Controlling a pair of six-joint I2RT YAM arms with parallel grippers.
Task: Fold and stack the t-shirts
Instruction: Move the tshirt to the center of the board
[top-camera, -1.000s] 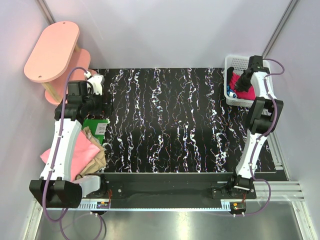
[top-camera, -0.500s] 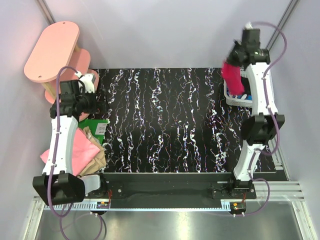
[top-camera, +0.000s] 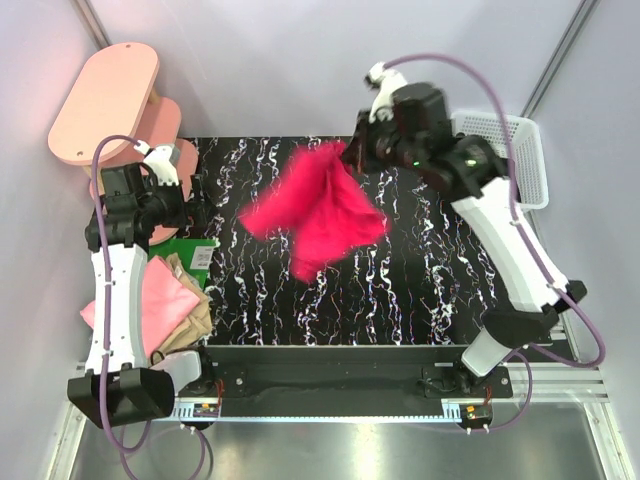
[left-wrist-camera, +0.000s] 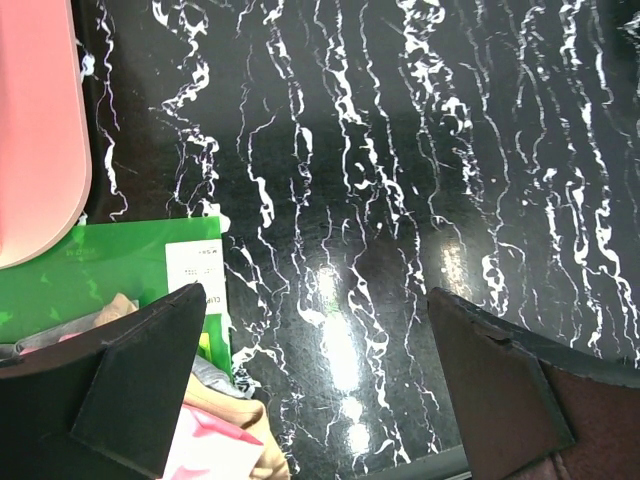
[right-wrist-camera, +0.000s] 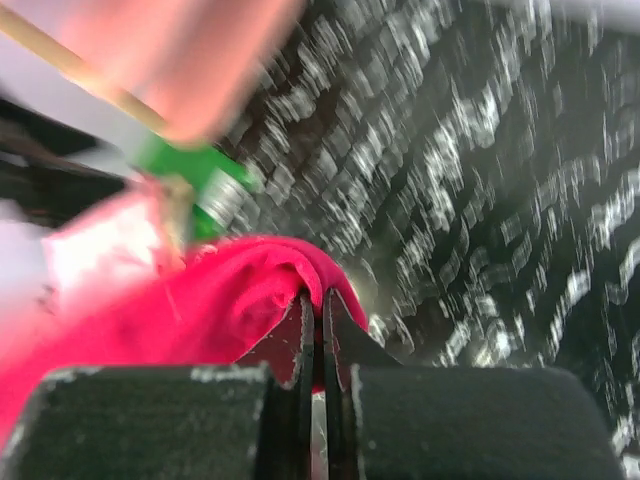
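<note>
The crimson t-shirt (top-camera: 318, 215) hangs mid-air over the table (top-camera: 420, 300), smeared by blur, one fold clamped in the right gripper (right-wrist-camera: 313, 312), the left gripper (left-wrist-camera: 315, 300) gaping, its arm half-hiding the pink and tan t-shirts (top-camera: 170, 305).

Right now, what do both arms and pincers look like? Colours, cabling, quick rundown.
Both match: left arm and right arm have white link shells, black joint housings and black bases. A purple cable loops along each. The left pincer and right pincer have flat black wedge-shaped fingers with scuffed pale edges.
</note>
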